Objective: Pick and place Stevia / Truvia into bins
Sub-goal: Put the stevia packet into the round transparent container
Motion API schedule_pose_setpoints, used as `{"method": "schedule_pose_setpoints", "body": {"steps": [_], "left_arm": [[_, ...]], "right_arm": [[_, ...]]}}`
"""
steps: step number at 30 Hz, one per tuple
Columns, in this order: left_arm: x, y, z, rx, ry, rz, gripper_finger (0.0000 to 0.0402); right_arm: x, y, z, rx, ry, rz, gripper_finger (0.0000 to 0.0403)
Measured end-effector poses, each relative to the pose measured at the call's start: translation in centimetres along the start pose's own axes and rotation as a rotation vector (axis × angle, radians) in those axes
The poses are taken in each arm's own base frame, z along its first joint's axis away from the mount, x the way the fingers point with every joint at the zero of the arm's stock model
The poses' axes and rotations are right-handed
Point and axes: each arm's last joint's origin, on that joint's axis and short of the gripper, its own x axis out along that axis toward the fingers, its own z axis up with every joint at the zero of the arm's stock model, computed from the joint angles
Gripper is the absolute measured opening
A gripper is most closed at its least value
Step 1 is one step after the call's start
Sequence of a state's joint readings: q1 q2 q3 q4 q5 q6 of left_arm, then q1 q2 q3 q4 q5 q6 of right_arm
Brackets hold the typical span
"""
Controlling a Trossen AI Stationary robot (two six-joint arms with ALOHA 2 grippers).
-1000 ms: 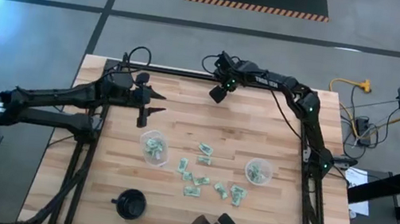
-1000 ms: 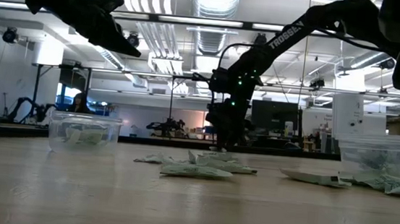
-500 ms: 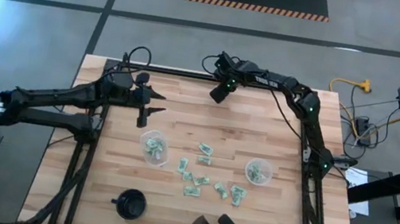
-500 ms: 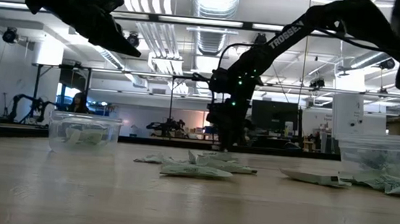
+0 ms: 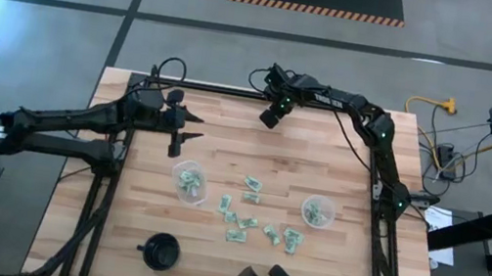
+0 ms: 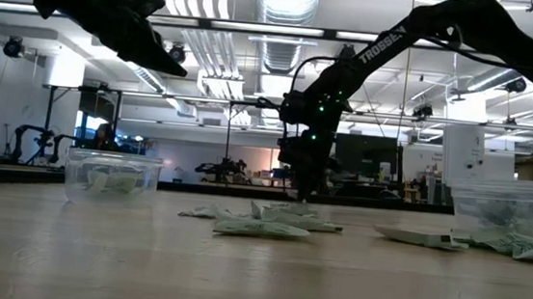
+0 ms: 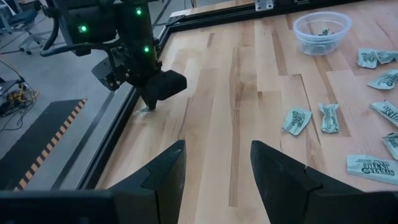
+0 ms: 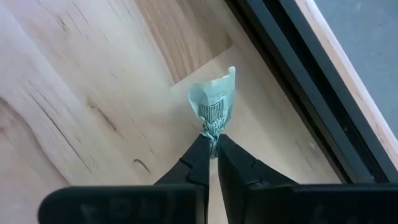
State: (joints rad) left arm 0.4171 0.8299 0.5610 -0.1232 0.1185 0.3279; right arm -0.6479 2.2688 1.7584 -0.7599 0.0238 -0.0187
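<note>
Spanning the whole scene, the wooden table [image 5: 341, 163] carries everything. Its black frame rail [image 5: 224, 90] along the far edge serves as the landmark. The right arm reaches to just beside that rail, where the right claw [image 8: 209, 144] has its fingers pinched together on one crumpled packet [image 8: 213, 104] of Stevia / Truvia, still down at the wood close to the rail. The left claw [image 7: 214, 163] hangs farther from the rail, in the air between the rail and the nearer clear bin, with its fingers spread apart and holding nothing. Two clear bins [image 5: 189, 181] [image 5: 317, 211] stand well away from the rail, each with packets inside. A black cup [image 5: 160, 250] sits farthest from it. Loose packets [image 5: 243, 219] lie scattered between the bins.
</note>
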Motion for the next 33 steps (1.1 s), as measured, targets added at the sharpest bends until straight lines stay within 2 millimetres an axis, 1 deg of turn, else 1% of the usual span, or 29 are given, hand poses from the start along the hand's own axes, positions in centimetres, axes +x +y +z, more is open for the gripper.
{"method": "schedule_pose_setpoints", "body": {"steps": [11, 15, 18, 23, 28, 33], "left_arm": [[0.0, 0.0, 0.0, 0.001, 0.0, 0.0, 0.0164], [0.0, 0.0, 0.0, 0.001, 0.0, 0.001, 0.0164], [0.0, 0.0, 0.0, 0.001, 0.0, 0.001, 0.0164], [0.0, 0.0, 0.0, 0.001, 0.0, 0.001, 0.0164], [0.0, 0.0, 0.0, 0.0, 0.0, 0.001, 0.0164], [0.0, 0.0, -0.1, -0.007, 0.002, 0.0, 0.0164]], "right_arm": [[-0.9, 0.2, -0.2, -0.009, 0.021, 0.034, 0.0009], [-1.8, 0.5, -0.4, -0.019, 0.036, 0.058, 0.0009], [-3.0, 0.9, -0.7, -0.039, 0.056, 0.062, 0.0009], [-5.4, 2.5, -1.5, -0.139, 0.1, 0.097, 0.0009], [-7.6, 4.4, -3.0, -0.28, 0.202, 0.132, 0.0009], [-8.7, 6.3, -4.8, -0.344, 0.254, 0.164, 0.0009]]}}
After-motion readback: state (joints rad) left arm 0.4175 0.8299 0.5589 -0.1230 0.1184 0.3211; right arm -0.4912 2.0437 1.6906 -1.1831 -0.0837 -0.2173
